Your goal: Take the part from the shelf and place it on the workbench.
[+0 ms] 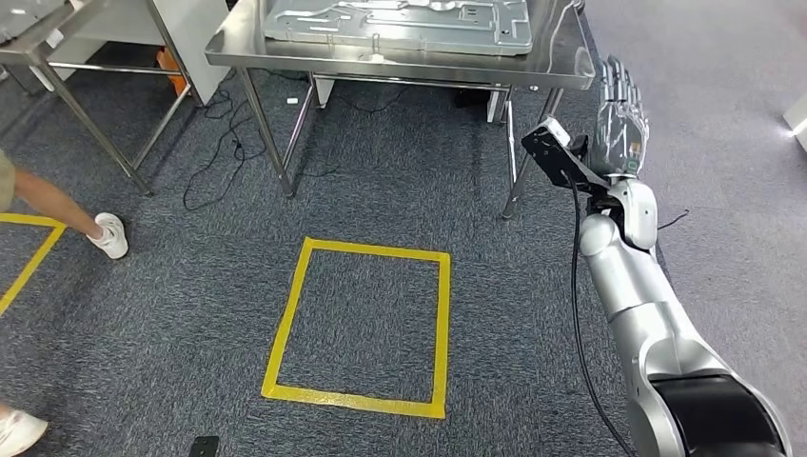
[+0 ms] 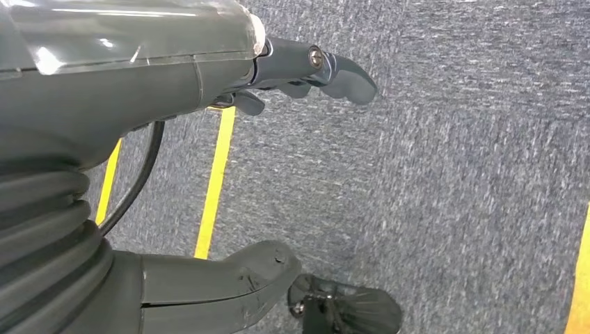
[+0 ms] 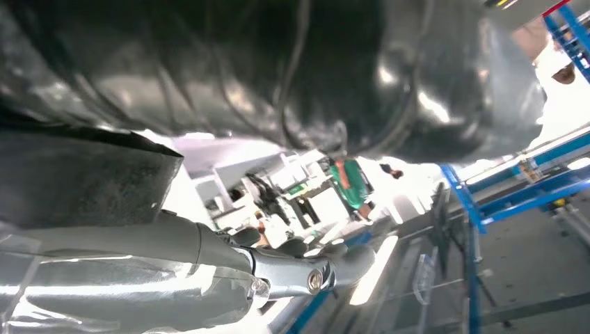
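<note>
Part (image 1: 400, 24): large grey stamped sheet-metal panel lying flat on the stainless tabletop (image 1: 285, 49) at the far side of the head view, covering most of the surface. No hand touches it. No readable brand, label or writing on the part or the tabletop.

Right hand (image 1: 623, 119): raised at the right, just beside the tabletop's right end, fingers straight and extended, holding nothing, touching nothing. Black wrist camera bracket (image 1: 552, 152) sticks out to its left, black cable (image 1: 577, 286) runs down along the silver forearm. In the right wrist view the fingers (image 3: 299, 271) are extended with nothing between them; background there is blown out and blurred, blue frame rails (image 3: 487, 195) visible, and no text can be made out.

Left hand (image 2: 209, 139): seen in the left wrist view, hanging over grey carpet (image 2: 452, 174), thumb (image 2: 229, 278) and fingers (image 2: 327, 69) apart, nothing in it.

Floor: yellow tape square (image 1: 362, 328) on the carpet near the robot, in front of the tabletop. More yellow tape (image 1: 29, 257) at the left edge. A person's leg and white shoe (image 1: 109, 236) at left, another white shoe (image 1: 17, 430) at near left. Loose black cables (image 1: 224, 143) under the tabletop's left legs. A second steel table (image 1: 57, 43) far left.
</note>
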{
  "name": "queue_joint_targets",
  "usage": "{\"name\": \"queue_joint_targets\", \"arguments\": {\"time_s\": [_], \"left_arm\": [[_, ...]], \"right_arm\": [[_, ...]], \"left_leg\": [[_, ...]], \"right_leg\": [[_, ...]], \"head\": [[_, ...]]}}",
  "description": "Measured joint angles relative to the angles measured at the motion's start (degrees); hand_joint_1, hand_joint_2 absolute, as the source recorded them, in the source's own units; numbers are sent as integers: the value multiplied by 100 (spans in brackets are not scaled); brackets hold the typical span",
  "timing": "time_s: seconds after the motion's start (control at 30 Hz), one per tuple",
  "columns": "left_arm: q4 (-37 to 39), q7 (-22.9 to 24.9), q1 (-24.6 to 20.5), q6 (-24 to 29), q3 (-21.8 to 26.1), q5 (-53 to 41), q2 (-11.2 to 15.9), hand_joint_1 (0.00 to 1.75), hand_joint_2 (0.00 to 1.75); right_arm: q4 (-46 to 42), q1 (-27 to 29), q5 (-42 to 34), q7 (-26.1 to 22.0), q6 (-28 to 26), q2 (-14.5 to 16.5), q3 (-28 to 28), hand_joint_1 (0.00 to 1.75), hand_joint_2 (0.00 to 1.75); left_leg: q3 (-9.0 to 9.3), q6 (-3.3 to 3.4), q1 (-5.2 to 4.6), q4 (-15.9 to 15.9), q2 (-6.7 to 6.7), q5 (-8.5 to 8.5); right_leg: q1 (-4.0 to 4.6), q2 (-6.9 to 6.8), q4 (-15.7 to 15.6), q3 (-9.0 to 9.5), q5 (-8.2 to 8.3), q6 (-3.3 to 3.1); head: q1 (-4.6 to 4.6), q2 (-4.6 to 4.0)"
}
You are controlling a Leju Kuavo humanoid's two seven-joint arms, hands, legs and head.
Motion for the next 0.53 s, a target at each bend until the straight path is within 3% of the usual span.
{"name": "queue_joint_targets", "arguments": {"time_s": [0.07,0.13,0.17,0.2,0.27,0.3,0.33,0.4,0.43,0.53], "left_arm": [[0,-22,2,13,-1,5,1,0,87],[0,-48,-1,17,-1,10,-1,0,0],[0,-65,-2,22,-1,20,0,0,44],[0,-81,-2,31,-1,32,2,0,87],[0,-105,-4,56,-1,62,9,0,175],[0,-108,-9,66,-1,72,15,0,175],[0,-109,-18,71,-1,80,23,0,175],[0,-113,-40,74,-1,100,36,0,175],[0,-115,-46,74,-1,110,40,0,175],[0,-113,-41,77,1,132,40,0,175]], "right_arm": [[-1,37,24,-2,-31,13,0,0,0],[-2,64,32,-2,-50,24,0,0,0],[-2,85,39,-1,-59,27,0,0,0],[-2,107,50,0,-66,28,0,0,0],[-2,144,74,1,-63,27,0,0,87],[-3,152,82,1,-46,27,0,0,131],[-5,154,82,-6,-16,28,0,0,175],[-8,154,49,-29,76,28,-2,0,175],[-9,156,24,-48,126,29,-2,0,175],[-9,162,-25,-93,210,33,-3,0,175]], "left_leg": [[-153,-50,9,362,-5,-402],[-373,-87,11,1086,-7,-914],[-446,-99,11,1425,-7,-1023],[-451,-101,10,1629,-7,-982],[-189,-71,4,1475,-7,-656],[81,-34,-6,1132,-10,-532],[390,5,-20,697,-9,-514],[814,69,-46,35,-7,-641],[880,92,-57,-109,-4,-686],[863,173,-35,-202,4,-601]], "right_leg": [[-21,-18,-27,-115,127,-104],[1,-21,-22,-271,234,-152],[14,-20,-18,-348,285,-158],[25,-20,-9,-425,336,-158],[41,-14,19,-562,429,-142],[44,-11,38,-615,468,-128],[55,-7,60,-656,498,-110],[68,-9,86,-700,559,-54],[70,-13,81,-709,593,-16],[58,-13,80,-735,624,84]], "head": [[0,0],[0,0],[-1,0],[0,1],[-1,1],[-1,1],[-1,1],[-1,1],[-1,1],[0,0]]}}
